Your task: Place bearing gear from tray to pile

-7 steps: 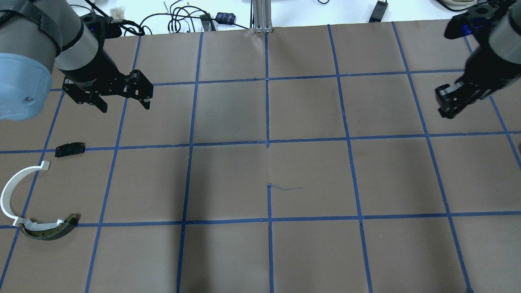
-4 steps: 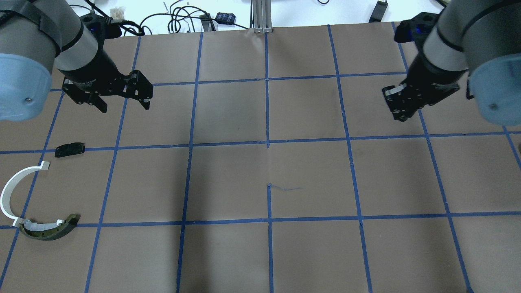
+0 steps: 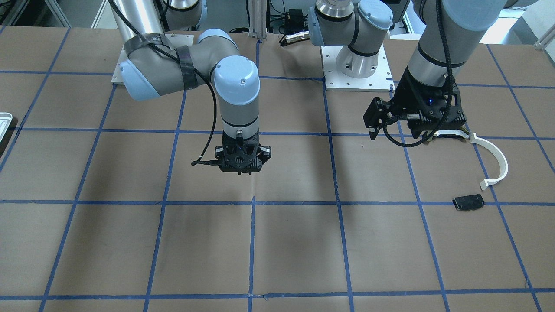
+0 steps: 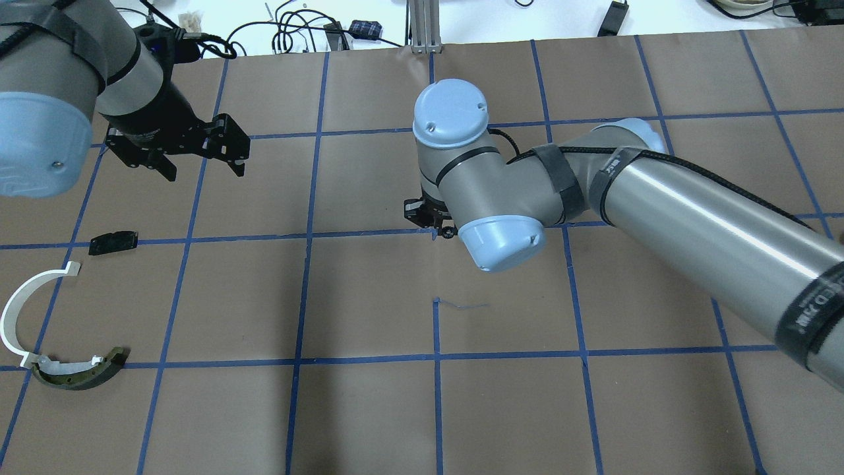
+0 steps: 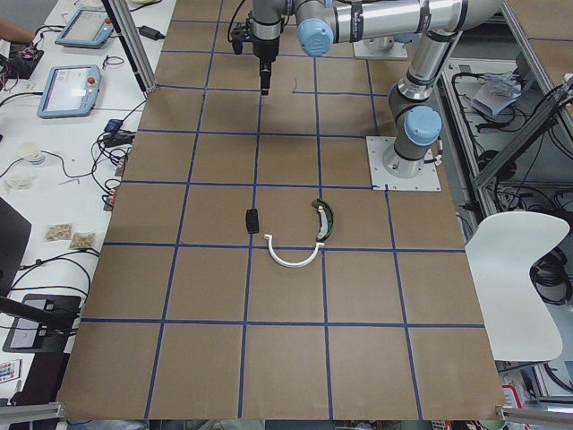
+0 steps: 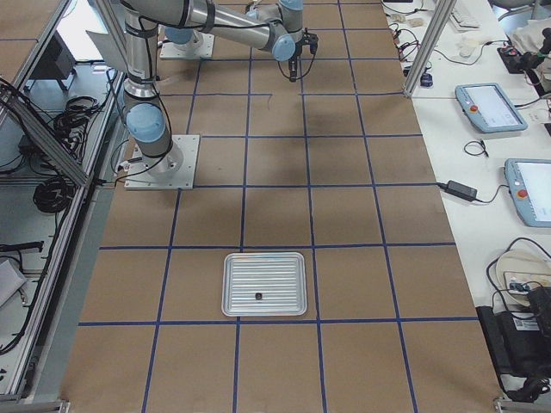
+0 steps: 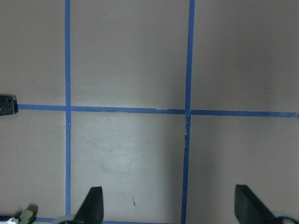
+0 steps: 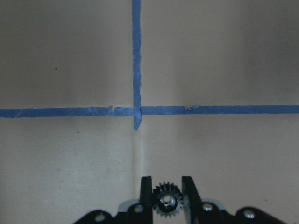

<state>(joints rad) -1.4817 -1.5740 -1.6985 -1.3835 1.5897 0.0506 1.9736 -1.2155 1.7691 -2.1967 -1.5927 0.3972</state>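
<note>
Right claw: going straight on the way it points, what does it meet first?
The right claw, pointing down with the gear, would likely meet bare table paper beside a blue tape crossing; its height is unclear.

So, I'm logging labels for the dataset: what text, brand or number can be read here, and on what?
Black band on the right arm: white lettering, cut off and blurred, unreadable.
Teach pendant screens: too small to read.
On the tray and bearing gear: no markings show.

Only legible text: partial light lettering, roughly "ED PM", cut off, on the black strap (image 4: 812, 311) around the right arm (image 4: 692, 198), lower right of overhead view. Nothing else readable.
</note>
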